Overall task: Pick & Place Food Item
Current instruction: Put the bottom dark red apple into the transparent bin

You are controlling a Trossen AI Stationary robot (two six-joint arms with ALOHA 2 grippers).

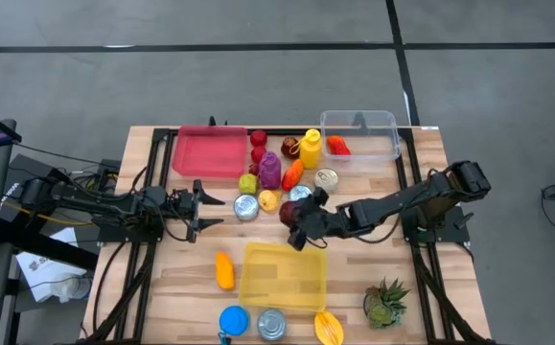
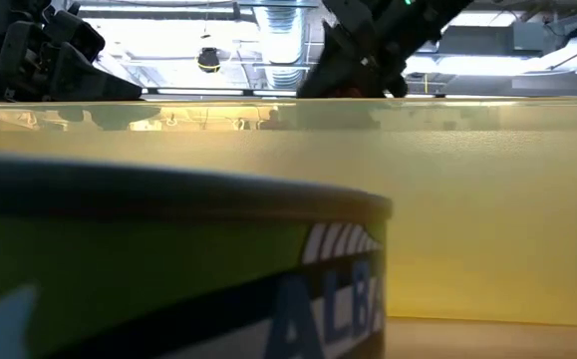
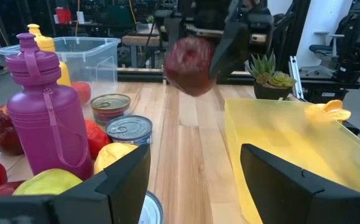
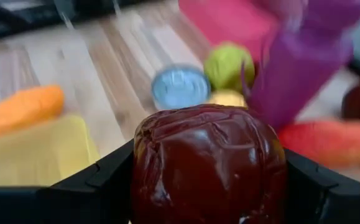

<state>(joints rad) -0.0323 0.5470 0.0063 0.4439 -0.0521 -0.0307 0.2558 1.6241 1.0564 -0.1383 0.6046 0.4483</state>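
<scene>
A dark red, wrinkled round fruit sits between the fingers of my right gripper, which reaches in from the table's right. It hangs in the air just beyond the far edge of the yellow bin, as the left wrist view shows. My left gripper waits open at the table's left, pointing level toward the middle, with nothing between its fingers. My right gripper pinches the dark red fruit by two opposite sides between its two fingers. The fingers come from the table's right, slanting down. The fruit is lifted clear of the table.
Behind the fruit stand a purple bottle, tins, a yellow bottle and other fruit. A red tray and a clear bin lie at the far edge. A carrot, a tin and a plant are near.
</scene>
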